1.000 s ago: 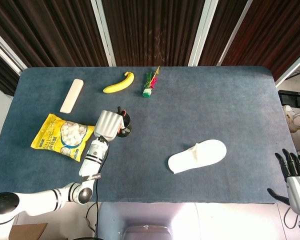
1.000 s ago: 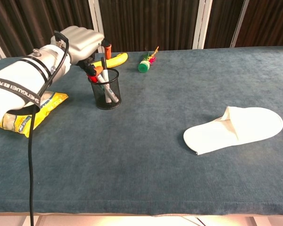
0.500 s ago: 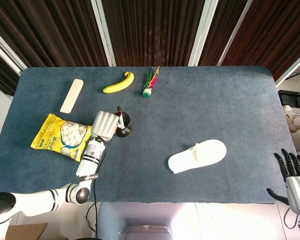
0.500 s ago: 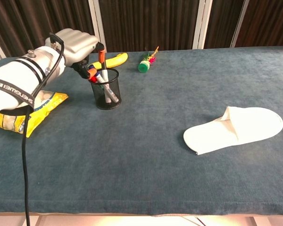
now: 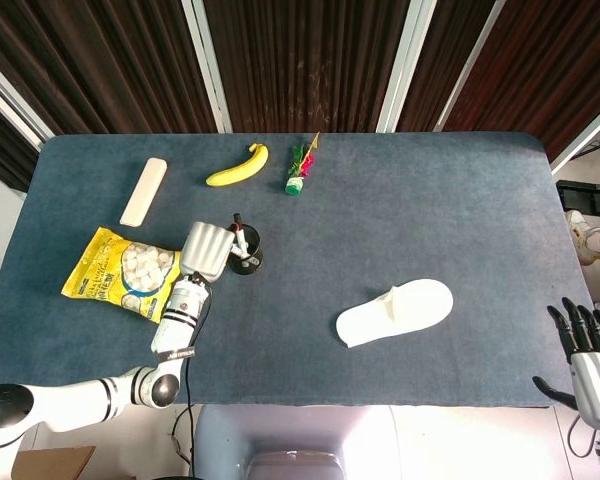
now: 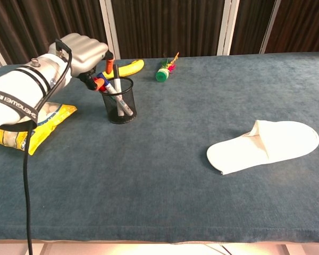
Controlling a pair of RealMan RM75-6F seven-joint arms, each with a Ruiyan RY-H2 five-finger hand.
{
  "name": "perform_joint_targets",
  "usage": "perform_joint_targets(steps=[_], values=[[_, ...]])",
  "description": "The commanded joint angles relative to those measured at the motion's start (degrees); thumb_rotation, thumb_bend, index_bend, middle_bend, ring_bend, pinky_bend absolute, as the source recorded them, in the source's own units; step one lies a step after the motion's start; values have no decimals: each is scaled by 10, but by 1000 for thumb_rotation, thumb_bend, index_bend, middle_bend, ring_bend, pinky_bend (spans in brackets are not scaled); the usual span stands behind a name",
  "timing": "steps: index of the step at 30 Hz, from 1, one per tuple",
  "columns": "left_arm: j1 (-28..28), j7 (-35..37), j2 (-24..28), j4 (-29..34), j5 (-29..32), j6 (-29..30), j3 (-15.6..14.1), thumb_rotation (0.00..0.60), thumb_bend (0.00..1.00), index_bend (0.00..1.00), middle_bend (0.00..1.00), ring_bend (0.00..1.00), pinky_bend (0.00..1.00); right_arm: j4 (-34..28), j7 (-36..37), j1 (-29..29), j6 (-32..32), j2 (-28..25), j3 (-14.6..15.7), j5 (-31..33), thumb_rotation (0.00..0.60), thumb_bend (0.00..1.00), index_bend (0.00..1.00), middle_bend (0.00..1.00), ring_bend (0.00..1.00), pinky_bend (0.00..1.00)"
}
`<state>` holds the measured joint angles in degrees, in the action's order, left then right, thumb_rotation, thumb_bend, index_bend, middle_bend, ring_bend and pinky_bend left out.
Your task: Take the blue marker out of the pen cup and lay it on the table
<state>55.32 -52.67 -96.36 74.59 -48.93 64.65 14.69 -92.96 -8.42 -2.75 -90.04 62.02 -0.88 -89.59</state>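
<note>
A black mesh pen cup (image 6: 120, 106) stands left of the table's middle and holds several markers. A blue cap (image 6: 103, 81) shows at the cup's left rim, beside a red one. My left hand (image 6: 81, 50) hangs over that rim with its fingers curled down among the marker tops; whether they pinch one is hidden. From the head view the left hand (image 5: 206, 250) touches the cup (image 5: 248, 262) on its left side. My right hand (image 5: 584, 345) is off the table's near right corner, fingers spread and holding nothing.
A yellow snack bag (image 5: 123, 272) lies just left of the left hand. A banana (image 5: 238, 167), a green feathered toy (image 5: 298, 172) and a white bar (image 5: 144, 191) lie at the back. A white slipper (image 5: 395, 312) lies right of the middle.
My left hand has shifted left and a little lower, from above the cup to its left rim. Its orange fingertips have moved left and a little lower. The right hand has not moved.
</note>
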Motion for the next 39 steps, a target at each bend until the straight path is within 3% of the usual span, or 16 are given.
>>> perform_joint_targets(steps=[1,22,30,39], values=[[0,-4,-1,-1,1,2,-2,600,399,432,1000,1000,1000,0,0,0,0,0,0,0,600,236,182,105,62,168],[-3,2,0,-2,-11,6,-8,600,402,590,1000,1000,1000,3,2,1,-1,1,0,-2,600,235,182,105,61,168],[-28,74,38,50,-71,25,-13,600,405,715,1000,1000,1000,4,2,2,0,1,1,-3,600,236,182,105,62,168],[-62,166,109,153,-125,36,-10,600,405,763,1000,1000,1000,4,1,2,1,2,3,-5,600,235,182,105,61,167]])
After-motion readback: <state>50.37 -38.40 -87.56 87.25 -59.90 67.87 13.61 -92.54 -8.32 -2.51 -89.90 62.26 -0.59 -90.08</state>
